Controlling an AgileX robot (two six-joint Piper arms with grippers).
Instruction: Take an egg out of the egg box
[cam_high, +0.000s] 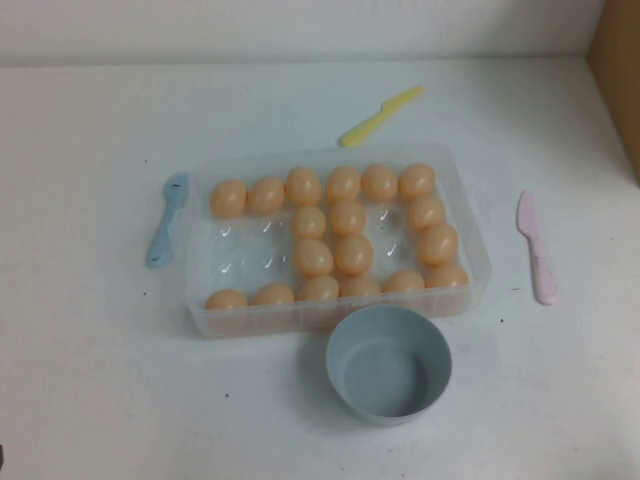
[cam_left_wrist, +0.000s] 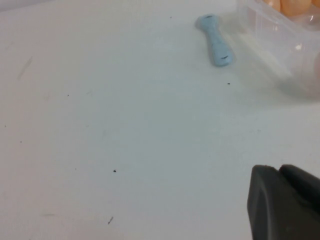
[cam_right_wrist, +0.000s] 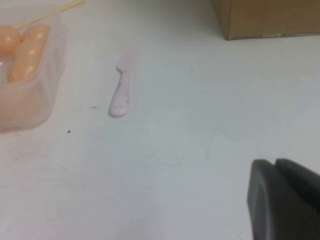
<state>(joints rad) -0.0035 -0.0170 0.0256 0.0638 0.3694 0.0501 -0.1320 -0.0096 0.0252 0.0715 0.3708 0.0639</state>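
The egg box (cam_high: 472, 222) is a clear plastic tray in the middle of the table. It holds many peach-orange eggs (cam_high: 352, 254) along its far row, near row, centre and right side; its left dimples are bare. Neither gripper shows in the high view. My left gripper (cam_left_wrist: 277, 167) is shut and empty over bare table, to the left of the box (cam_left_wrist: 270, 31), whose eggs (cam_left_wrist: 295, 6) just show. My right gripper (cam_right_wrist: 274, 161) is shut and empty over bare table, to the right of the box (cam_right_wrist: 46, 95) and its eggs (cam_right_wrist: 27, 55).
A round grey-blue bowl (cam_high: 389, 364) stands against the box's near side. A blue fork (cam_high: 167, 220) lies left of the box, a yellow knife (cam_high: 380, 115) behind it, a pink knife (cam_high: 536, 247) on its right. A cardboard box (cam_high: 618, 70) is at far right.
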